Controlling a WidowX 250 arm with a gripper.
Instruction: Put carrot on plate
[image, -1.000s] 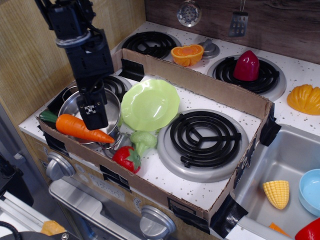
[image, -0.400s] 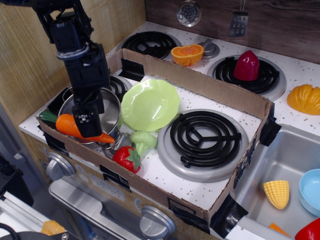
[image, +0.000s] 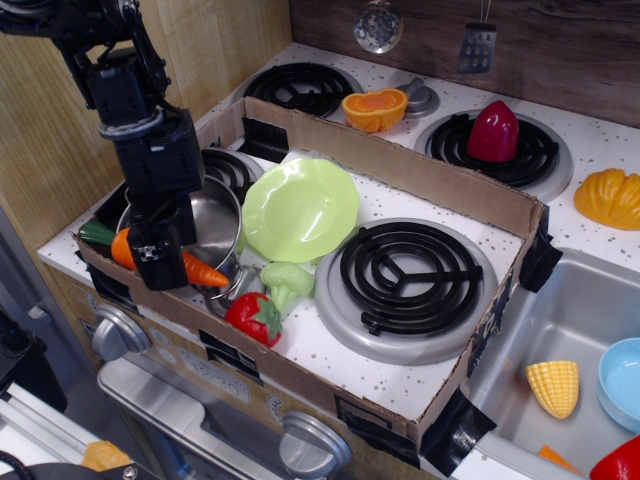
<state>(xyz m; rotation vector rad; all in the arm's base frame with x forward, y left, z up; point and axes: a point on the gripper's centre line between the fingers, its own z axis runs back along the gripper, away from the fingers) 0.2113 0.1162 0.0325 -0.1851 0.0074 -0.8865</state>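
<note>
The orange carrot (image: 206, 271) with its dark green stem end lies across the front rim of the steel pot (image: 216, 214), at the front left of the cardboard tray. My black gripper (image: 160, 262) is low over the carrot's middle and hides it; the orange tip shows to its right and the stem end to its left. From this side I cannot see how the jaws stand. The lime-green scalloped plate (image: 300, 208) lies just right of the pot and has nothing on it.
A green broccoli (image: 285, 280) and a red strawberry (image: 255, 317) lie in front of the plate. A black coil burner (image: 410, 275) sits to the right. The cardboard wall (image: 420, 170) rings the tray. Behind it are an orange half (image: 374, 108) and a red pepper (image: 495, 132).
My gripper has moved left and down from over the pot to the carrot's middle. The carrot and plate have not moved.
</note>
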